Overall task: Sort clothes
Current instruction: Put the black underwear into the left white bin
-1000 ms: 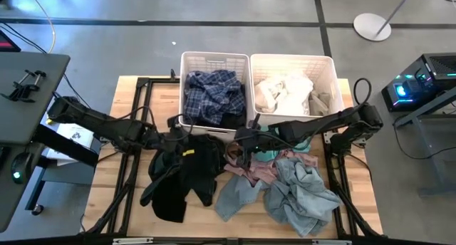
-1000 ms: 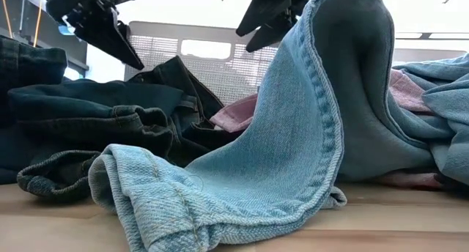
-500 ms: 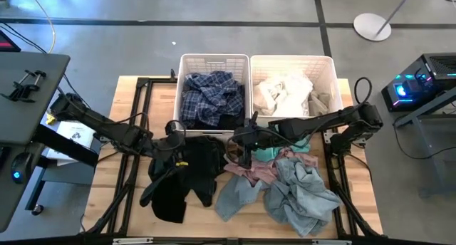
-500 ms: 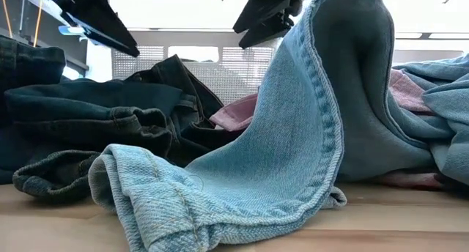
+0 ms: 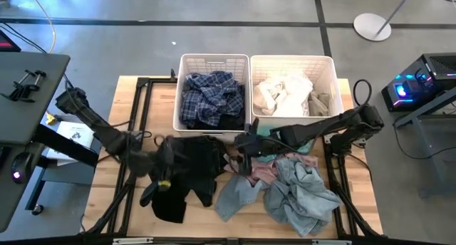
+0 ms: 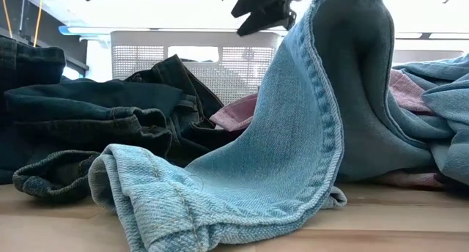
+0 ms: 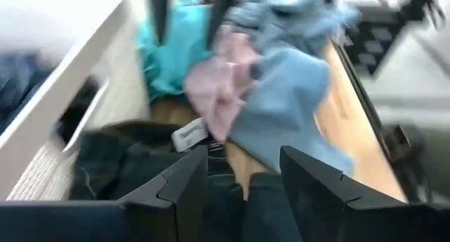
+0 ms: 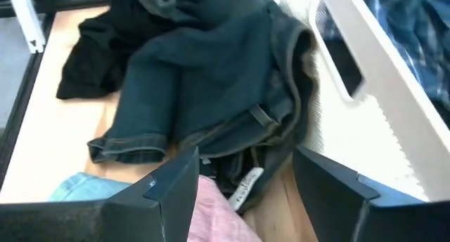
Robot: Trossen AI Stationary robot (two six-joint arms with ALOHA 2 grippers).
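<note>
The left gripper [image 5: 165, 175] has swung up and away from the baskets to hover over the dark jeans [image 5: 187, 163] at centre-left, fingers spread and empty. The right gripper [image 5: 244, 157] waits, parted, above the pink garment [image 5: 258, 174]; a dark-clothes pickup looks next.

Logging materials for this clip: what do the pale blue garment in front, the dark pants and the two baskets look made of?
Pale blue garment: denim, judging by its coarse twill weave and stitched seam. Dark pants: likely dark denim, matte, with a hemmed cuff and belt loop. Baskets: white plastic, apparently rigid, with slatted walls.
</note>
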